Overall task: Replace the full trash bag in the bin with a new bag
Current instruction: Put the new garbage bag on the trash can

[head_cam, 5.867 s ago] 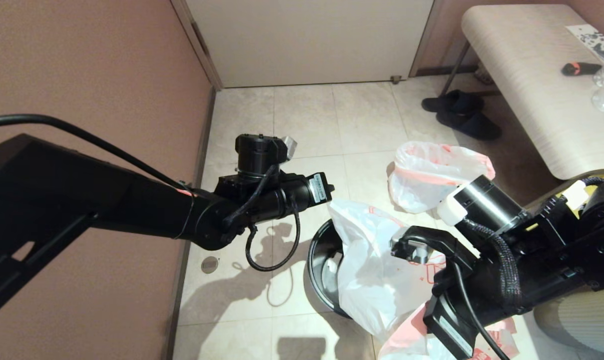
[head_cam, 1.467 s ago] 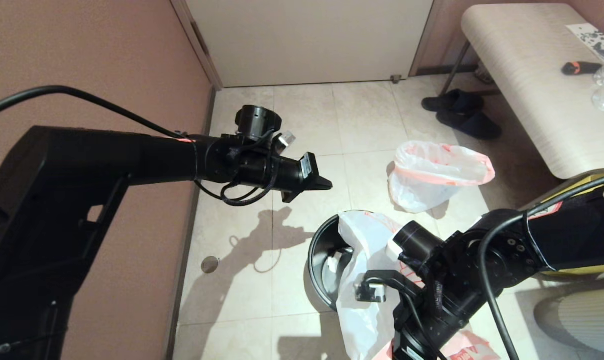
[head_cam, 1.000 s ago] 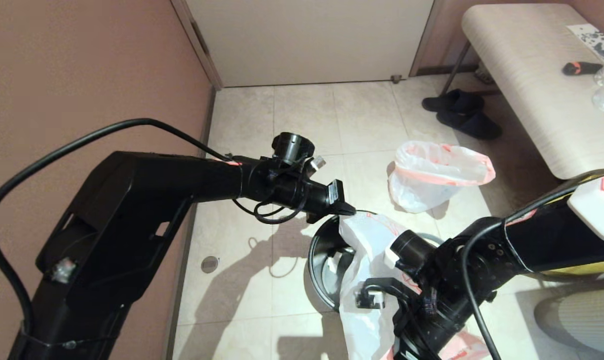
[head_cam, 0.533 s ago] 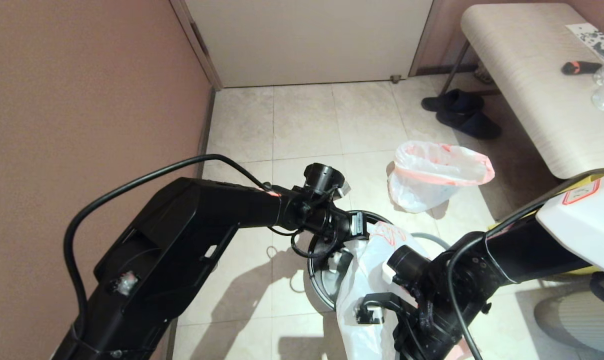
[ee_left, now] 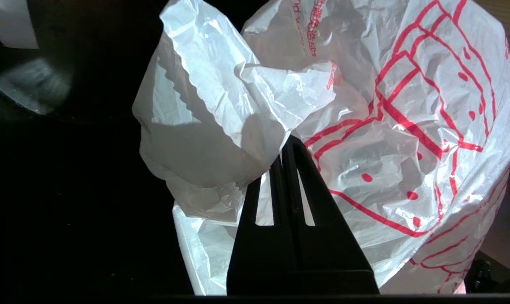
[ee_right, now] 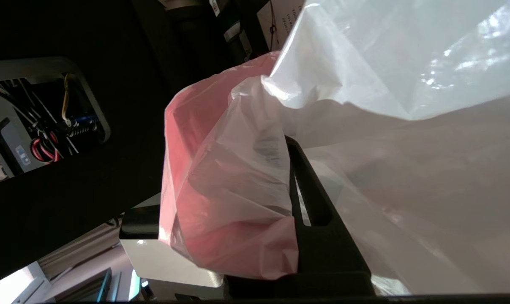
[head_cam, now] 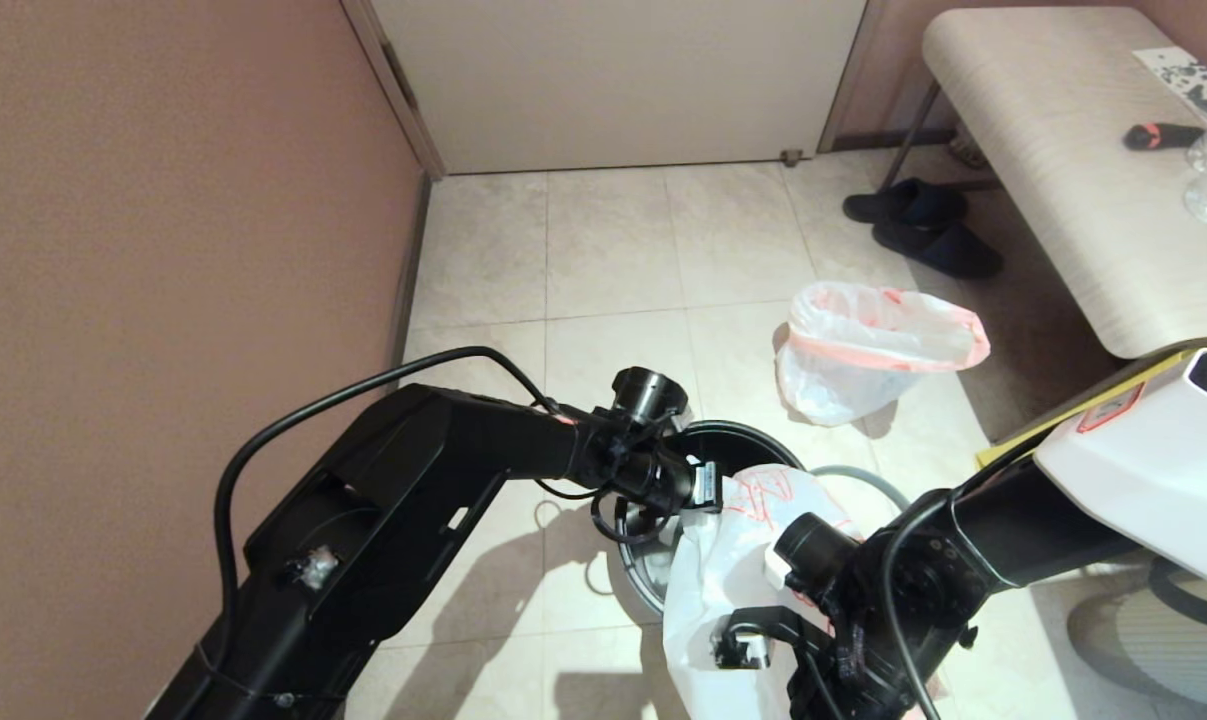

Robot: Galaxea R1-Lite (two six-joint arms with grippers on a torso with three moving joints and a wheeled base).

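Tiled floor beneath us, the full bag point(head_cam: 868, 350) already sits out beside the bin point(head_cam: 733, 440), while our right gripper point(ee_right: 290, 145), jaws clamped on the new bag point(head_cam: 733, 560), and left gripper point(ee_left: 285, 145), jaws together, work on lining the bin.

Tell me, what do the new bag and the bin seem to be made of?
The new bag: thin plastic film, probably polyethylene; translucent white, glossy, finely wrinkled, with red print. The bin: looks like hard black plastic, smooth, slightly shiny; metal cannot be excluded.
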